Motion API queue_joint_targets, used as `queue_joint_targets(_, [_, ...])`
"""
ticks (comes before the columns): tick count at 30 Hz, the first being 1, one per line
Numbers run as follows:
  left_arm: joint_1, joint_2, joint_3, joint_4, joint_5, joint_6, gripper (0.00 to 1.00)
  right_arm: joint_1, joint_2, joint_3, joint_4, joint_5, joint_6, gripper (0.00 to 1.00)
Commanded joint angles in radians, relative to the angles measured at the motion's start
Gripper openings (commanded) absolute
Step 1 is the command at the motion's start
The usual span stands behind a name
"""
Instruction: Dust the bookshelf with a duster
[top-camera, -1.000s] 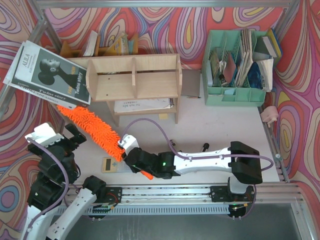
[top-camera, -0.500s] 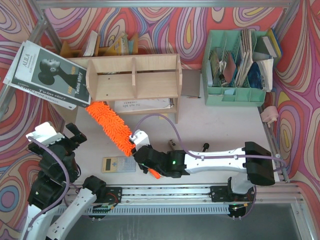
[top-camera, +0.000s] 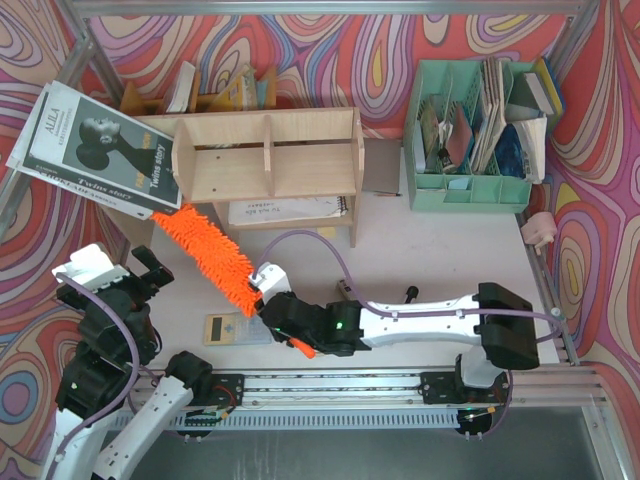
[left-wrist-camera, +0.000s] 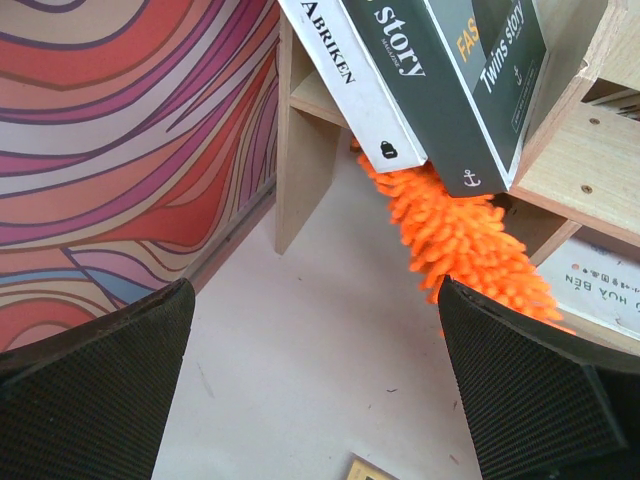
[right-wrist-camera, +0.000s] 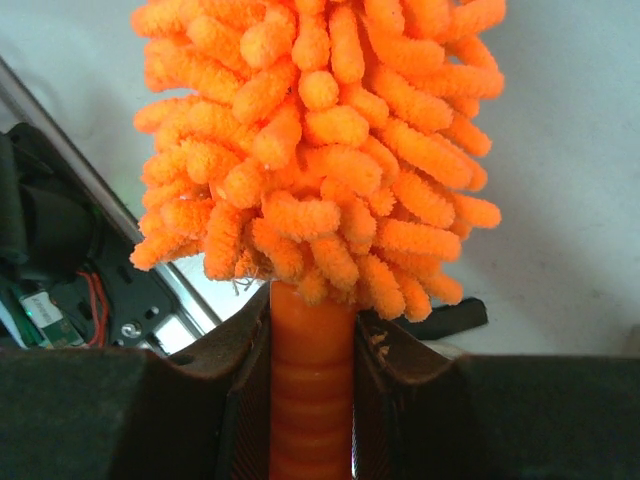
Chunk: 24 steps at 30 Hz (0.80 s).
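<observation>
Duster (top-camera: 205, 250) shifted left | tip under magazine (top-camera: 100, 150) | magazine leans on bookshelf (top-camera: 270, 125)

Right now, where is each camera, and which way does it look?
Top: above, behind the arms, looking down at the bookshelf; both arms show.
Left wrist: on the left arm, facing the bookshelf's end; open left gripper shows.
Right wrist: on the right arm, looking along the duster; right gripper shut on it.
Shared: all three see the duster.
</observation>
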Motion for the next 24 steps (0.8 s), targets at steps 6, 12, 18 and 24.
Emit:
queue_joint_targets(6, [0.004, 0.01, -0.009, 0.018, 0.002, 0.004, 0.98, 0.002, -0.133, -0.084, 0.094, 0.198, 0.069, 0.0])
queue_joint_targets(12, [0.003, 0.015, -0.007, 0.018, 0.002, 0.005, 0.98, 0.004, -0.06, -0.023, 0.144, 0.019, -0.015, 0.0])
queue_joint_targets(18, [0.004, 0.009, -0.009, 0.018, 0.002, 0.005, 0.99, 0.015, -0.002, 0.031, 0.119, -0.013, -0.053, 0.0])
queue_joint_targets(24, [0.005, 0.012, -0.008, 0.019, 0.002, 0.005, 0.99, 0.014, -0.075, -0.041, 0.085, 0.175, 0.037, 0.0])
